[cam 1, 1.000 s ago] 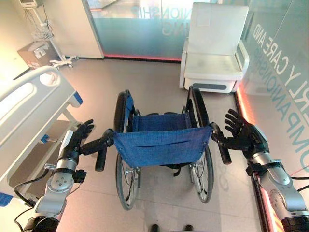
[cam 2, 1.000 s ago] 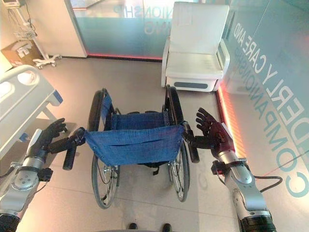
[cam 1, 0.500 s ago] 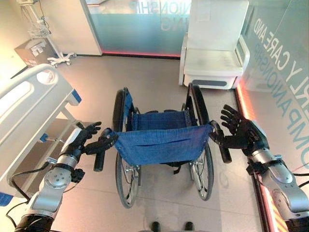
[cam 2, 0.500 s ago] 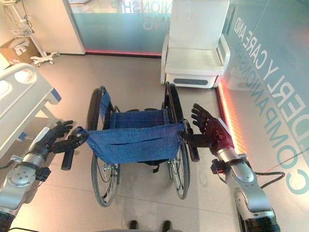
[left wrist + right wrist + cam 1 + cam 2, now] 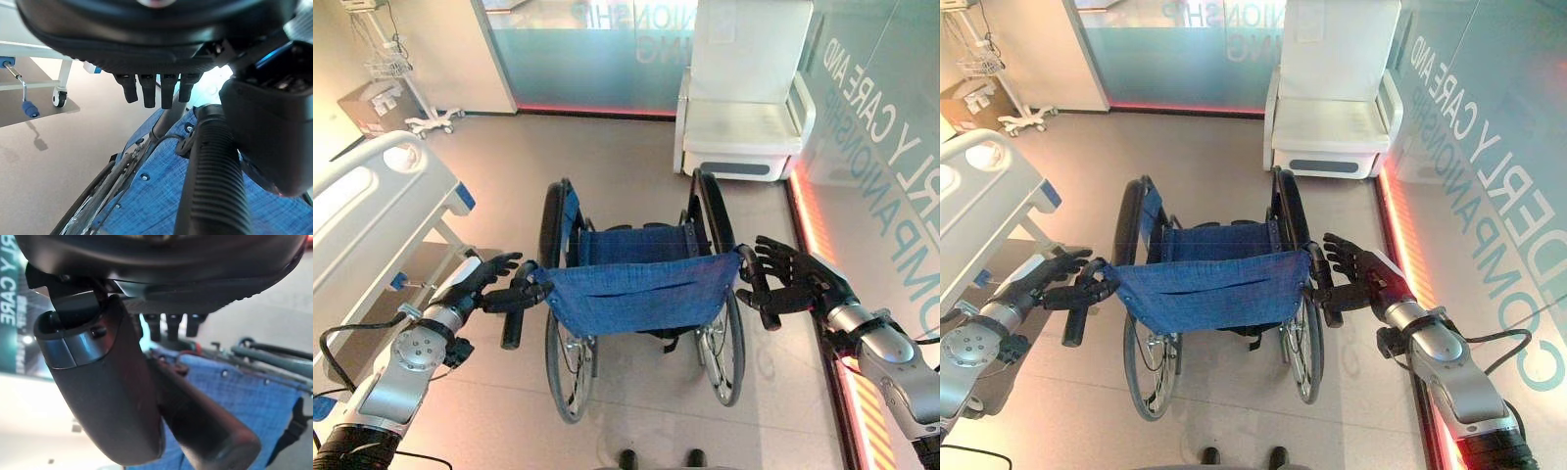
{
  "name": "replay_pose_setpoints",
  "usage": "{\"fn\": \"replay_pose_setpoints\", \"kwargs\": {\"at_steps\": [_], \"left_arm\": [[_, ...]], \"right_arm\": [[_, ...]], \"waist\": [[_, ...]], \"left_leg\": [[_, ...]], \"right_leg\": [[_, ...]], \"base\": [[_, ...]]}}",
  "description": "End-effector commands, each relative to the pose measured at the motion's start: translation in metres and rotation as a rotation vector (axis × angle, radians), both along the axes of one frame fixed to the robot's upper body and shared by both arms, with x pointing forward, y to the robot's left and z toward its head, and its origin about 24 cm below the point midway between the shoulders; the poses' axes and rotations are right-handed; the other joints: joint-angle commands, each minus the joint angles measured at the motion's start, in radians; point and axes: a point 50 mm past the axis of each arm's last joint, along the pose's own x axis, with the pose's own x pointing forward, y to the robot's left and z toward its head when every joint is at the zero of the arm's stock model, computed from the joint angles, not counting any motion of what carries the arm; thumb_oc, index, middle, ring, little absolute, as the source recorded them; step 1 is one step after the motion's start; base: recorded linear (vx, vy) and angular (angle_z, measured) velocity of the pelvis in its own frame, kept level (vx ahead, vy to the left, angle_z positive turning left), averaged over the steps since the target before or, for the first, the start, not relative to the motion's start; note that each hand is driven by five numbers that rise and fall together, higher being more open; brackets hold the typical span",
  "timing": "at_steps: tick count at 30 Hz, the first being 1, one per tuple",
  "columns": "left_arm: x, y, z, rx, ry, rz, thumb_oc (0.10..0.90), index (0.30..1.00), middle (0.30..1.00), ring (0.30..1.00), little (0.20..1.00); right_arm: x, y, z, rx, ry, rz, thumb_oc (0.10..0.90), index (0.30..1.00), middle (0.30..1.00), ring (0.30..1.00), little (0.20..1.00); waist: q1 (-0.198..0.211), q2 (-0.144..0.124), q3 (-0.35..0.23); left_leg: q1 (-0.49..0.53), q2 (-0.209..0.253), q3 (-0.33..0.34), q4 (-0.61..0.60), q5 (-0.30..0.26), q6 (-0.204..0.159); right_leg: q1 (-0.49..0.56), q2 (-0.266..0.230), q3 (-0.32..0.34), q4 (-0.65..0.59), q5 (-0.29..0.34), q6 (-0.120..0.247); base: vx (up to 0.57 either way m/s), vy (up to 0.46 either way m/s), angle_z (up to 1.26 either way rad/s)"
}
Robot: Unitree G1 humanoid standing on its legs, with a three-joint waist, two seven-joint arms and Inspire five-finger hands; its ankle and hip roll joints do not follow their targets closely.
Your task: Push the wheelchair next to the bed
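The wheelchair (image 5: 641,289) has a blue cloth back and faces away from me in the middle of the floor. Its black left push handle (image 5: 512,318) lies between the thumb and straight fingers of my left hand (image 5: 475,284), which stays open. In the left wrist view the ribbed handle (image 5: 215,181) runs beside the thumb (image 5: 269,132). My right hand (image 5: 803,284) reaches the right push handle (image 5: 759,294) with fingers spread over it and the thumb (image 5: 107,387) alongside the grip (image 5: 205,426). The white bed (image 5: 362,206) stands at the left, apart from the wheelchair.
A white armchair (image 5: 744,108) stands ahead on the right against a glass wall (image 5: 881,147) with a glowing floor strip. A wheeled stand (image 5: 411,98) and a box (image 5: 367,103) sit at the far left. Open floor lies between the wheelchair and the bed.
Both hands have closed in on the push handles: the left hand has moved right and down toward its handle, and the right hand has dropped from raised and spread to lying against its handle.
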Motion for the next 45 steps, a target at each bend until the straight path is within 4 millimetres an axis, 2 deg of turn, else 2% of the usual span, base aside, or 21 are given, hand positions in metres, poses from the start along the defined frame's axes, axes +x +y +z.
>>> {"fn": "replay_pose_setpoints", "kwargs": {"at_steps": [1, 10, 12, 14, 17, 27, 31, 33, 38, 40, 45], "left_arm": [[0.006, 0.018, 0.032, 0.187, 0.01, 0.019, 0.8, 0.9, 0.9, 0.9, 0.9], [0.0, 0.03, 0.031, 0.163, 0.042, 0.095, 0.8, 0.9, 0.9, 0.9, 0.9], [0.0, 0.028, 0.031, 0.095, 0.035, 0.088, 0.8, 0.9, 0.9, 0.9, 0.9], [-0.002, 0.016, 0.028, -0.14, 0.021, 0.044, 0.8, 0.9, 0.9, 0.9, 0.9], [-0.007, 0.013, 0.02, -0.214, 0.055, 0.037, 0.8, 0.9, 0.9, 0.9, 0.9], [-0.009, 0.02, 0.023, -0.17, 0.23, -0.04, 0.8, 0.9, 0.9, 0.9, 0.9], [-0.012, 0.032, 0.029, -0.066, 0.29, -0.003, 0.8, 0.9, 0.9, 0.9, 0.9], [-0.011, 0.04, 0.035, 0.002, 0.271, 0.04, 0.8, 0.9, 0.9, 0.9, 0.9], [-0.004, 0.044, 0.041, 0.073, 0.177, 0.097, 0.8, 0.9, 0.9, 0.9, 0.9], [-0.001, 0.043, 0.039, 0.076, 0.151, 0.111, 0.8, 0.9, 0.9, 0.9, 0.9], [0.011, 0.028, 0.015, 0.054, 0.129, 0.13, 0.8, 0.9, 0.9, 0.9, 0.9]], "right_arm": [[0.008, -0.003, 0.008, -0.169, -0.002, 0.028, 0.8, 0.9, 0.9, 0.9, 0.9], [0.01, -0.004, 0.006, -0.202, 0.031, 0.029, 0.8, 0.9, 0.9, 0.9, 0.9], [0.009, -0.004, 0.004, -0.21, 0.04, 0.026, 0.8, 0.9, 0.9, 0.9, 0.9], [0.006, -0.007, 0.001, -0.225, 0.054, 0.021, 0.8, 0.9, 0.9, 0.9, 0.9], [0.004, -0.008, -0.004, -0.244, 0.062, 0.017, 0.8, 0.9, 0.9, 0.9, 0.9], [0.009, -0.013, 0.007, -0.29, 0.065, 0.026, 0.8, 0.9, 0.9, 0.9, 0.9], [0.009, -0.015, 0.009, -0.294, 0.07, 0.027, 0.8, 0.9, 0.9, 0.9, 0.9], [0.011, -0.015, 0.01, -0.29, 0.072, 0.031, 0.8, 0.9, 0.9, 0.9, 0.9], [0.013, -0.01, 0.009, -0.25, 0.08, 0.038, 0.8, 0.9, 0.9, 0.9, 0.9], [0.013, -0.007, 0.006, -0.228, 0.09, 0.047, 0.8, 0.9, 0.9, 0.9, 0.9], [0.016, 0.005, -0.01, -0.175, 0.143, 0.069, 0.8, 0.9, 0.9, 0.9, 0.9]], "waist": [[0.01, -0.023, -0.047], [0.022, -0.024, -0.045], [0.025, -0.026, -0.045], [0.03, -0.027, -0.044], [0.033, -0.024, -0.043], [0.03, -0.013, -0.039], [0.03, -0.011, -0.04], [0.03, -0.011, -0.04], [0.032, -0.019, -0.042], [0.032, -0.022, -0.043], [0.031, -0.033, -0.042]], "left_leg": [[-0.021, -0.033, 0.004, 0.007, -0.022, -0.009], [-0.021, -0.035, -0.004, 0.007, -0.023, -0.009], [-0.022, -0.036, -0.006, 0.007, -0.022, -0.009], [-0.023, -0.037, -0.011, 0.007, -0.021, -0.009], [-0.023, -0.036, -0.013, 0.007, -0.02, -0.01], [-0.018, -0.036, -0.005, 0.007, -0.019, -0.013], [-0.017, -0.037, -0.003, 0.007, -0.02, -0.013], [-0.016, -0.039, -0.004, 0.007, -0.02, -0.012], [-0.015, -0.042, -0.01, 0.007, -0.023, -0.01], [-0.016, -0.043, -0.012, 0.007, -0.023, -0.01], [-0.015, -0.045, -0.018, 0.007, -0.025, -0.008]], "right_leg": [[0.022, -0.054, -0.013, 0.002, 0.008, 0.064], [0.022, -0.057, -0.019, 0.002, 0.008, 0.067], [0.023, -0.057, -0.021, 0.002, 0.008, 0.068], [0.024, -0.058, -0.026, 0.002, 0.008, 0.068], [0.024, -0.059, -0.029, 0.002, 0.01, 0.07], [0.027, -0.062, -0.03, 0.002, 0.011, 0.074], [0.027, -0.063, -0.03, 0.002, 0.012, 0.077], [0.028, -0.062, -0.029, 0.002, 0.011, 0.077], [0.029, -0.061, -0.03, 0.002, 0.009, 0.076], [0.029, -0.061, -0.03, 0.002, 0.009, 0.075], [0.03, -0.06, -0.031, 0.002, 0.008, 0.072]], "base": [[0.0, 0.0, 0.0], [0.0, 0.0, 0.0], [0.0, 0.0, 0.0], [0.0, 0.0, 0.0], [0.0, 0.0, 0.0], [0.0, 0.002, 0.01], [0.0, 0.0, 0.0], [0.0, 0.0, 0.0], [0.0, -0.003, 0.01], [0.0, -0.019, 0.04], [-0.01, -0.018, 0.05]]}}
